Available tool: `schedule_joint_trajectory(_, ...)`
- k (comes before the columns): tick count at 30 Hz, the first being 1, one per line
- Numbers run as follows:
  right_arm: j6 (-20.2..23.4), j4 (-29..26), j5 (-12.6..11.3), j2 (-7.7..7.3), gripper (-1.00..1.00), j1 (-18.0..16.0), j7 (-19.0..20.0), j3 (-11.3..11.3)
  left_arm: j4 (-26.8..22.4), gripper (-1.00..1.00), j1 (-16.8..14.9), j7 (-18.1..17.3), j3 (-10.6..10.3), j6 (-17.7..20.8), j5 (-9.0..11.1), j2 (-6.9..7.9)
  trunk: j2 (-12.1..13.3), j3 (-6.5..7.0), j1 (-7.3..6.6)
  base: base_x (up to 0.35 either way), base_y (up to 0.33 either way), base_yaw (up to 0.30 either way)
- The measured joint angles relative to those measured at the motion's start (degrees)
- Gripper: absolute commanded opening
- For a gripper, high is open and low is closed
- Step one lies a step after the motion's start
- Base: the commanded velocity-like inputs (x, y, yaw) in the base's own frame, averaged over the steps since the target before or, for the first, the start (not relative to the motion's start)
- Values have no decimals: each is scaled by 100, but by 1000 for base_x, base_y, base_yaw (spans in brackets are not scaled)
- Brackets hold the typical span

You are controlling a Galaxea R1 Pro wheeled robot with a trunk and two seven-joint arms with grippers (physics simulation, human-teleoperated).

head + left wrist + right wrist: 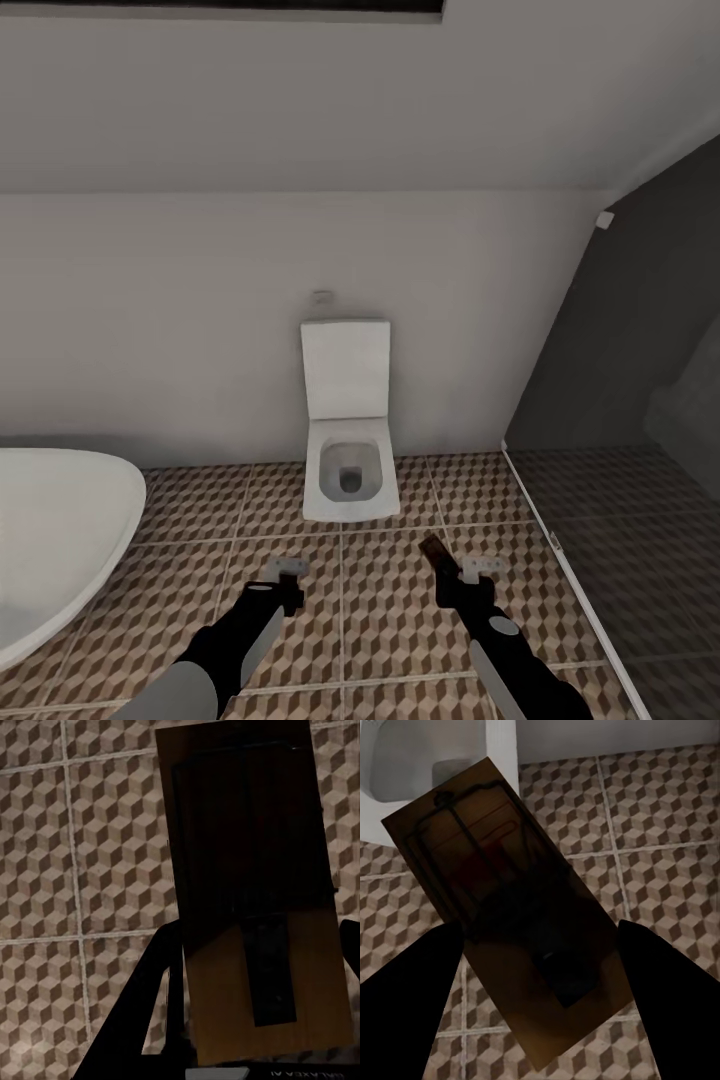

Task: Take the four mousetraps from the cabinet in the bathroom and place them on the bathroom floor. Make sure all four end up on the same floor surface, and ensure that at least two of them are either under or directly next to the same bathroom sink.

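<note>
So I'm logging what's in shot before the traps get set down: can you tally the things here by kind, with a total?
Mousetraps: 2, one in the left gripper, one in the right gripper
Toilets: 1
Bathtubs: 1
Grippers: 2, left, right
Total: 6

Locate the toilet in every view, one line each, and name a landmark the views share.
Head view: the toilet stands centre, against the back wall, lid up, ahead of both arms.
Left wrist view: I cannot find it; a mousetrap covers much of the frame.
Right wrist view: its white bowl sits in the corner, behind another mousetrap.
Shared landmark: the cube-pattern bathroom floor.
</note>
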Motion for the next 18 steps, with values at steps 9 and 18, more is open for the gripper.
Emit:
schedule_joint_trajectory(9, -381, 30, 1, -8, -100, 0, -13, -16, -7, -100, 0, -172, 7, -11, -1, 10, 0, 0, 0, 0, 0, 0)
schedule_joint_trajectory(18, -1505, 1307, -35, 51, -100, 1, -78, -245, -6, -100, 5, -180, 11, -1498, -1, 30, -1, 0, 0, 0, 0, 0)
